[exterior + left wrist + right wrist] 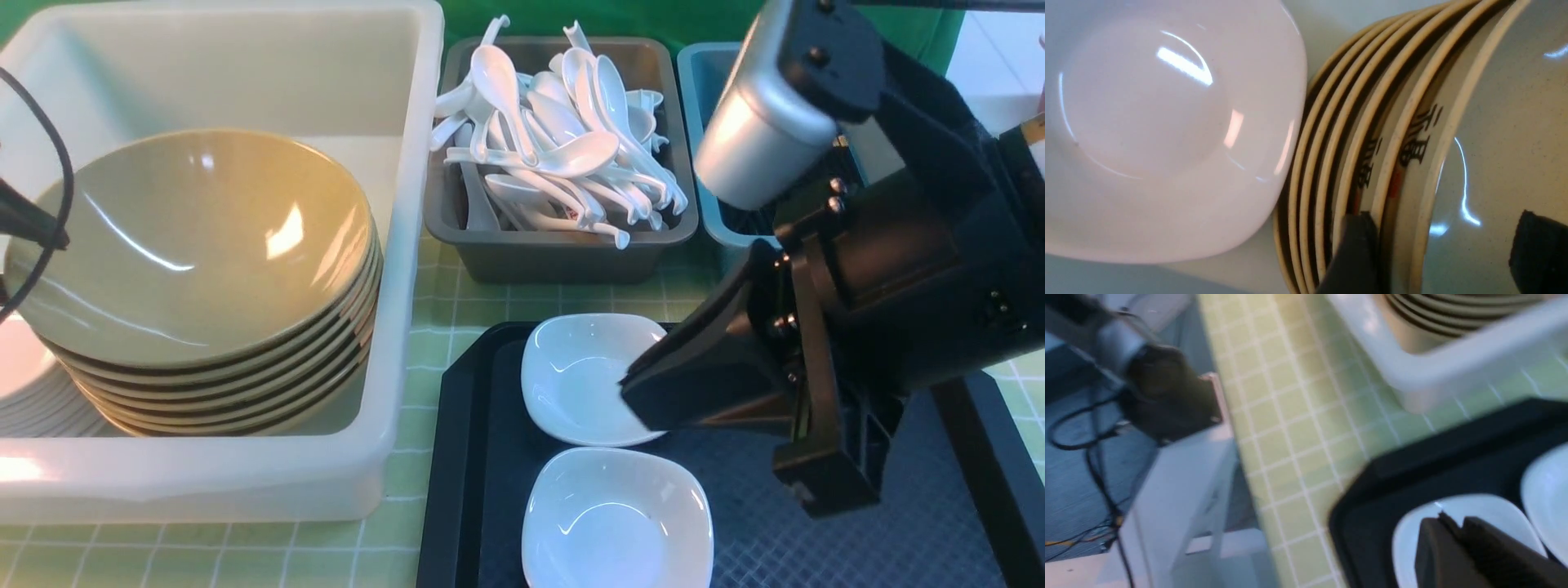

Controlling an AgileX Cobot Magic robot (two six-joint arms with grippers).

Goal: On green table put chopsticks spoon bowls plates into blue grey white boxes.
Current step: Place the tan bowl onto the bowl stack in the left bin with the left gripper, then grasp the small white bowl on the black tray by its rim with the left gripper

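Table [375, 482] covered in pale green cloth with thin white checked lines. On it sit a large translucent white tub [245, 482], a small grey box [563, 260], a teal-blue box [704, 122] beside the grey one, and a flat black tray [457, 490] nearer the camera.

Bowls [1506, 155], nested, beside the pincer [1437, 253]: dark printed characters on the outer sides of two, partly covered by rims; a red mark beneath each set. Characters partly hidden; wording not legible.
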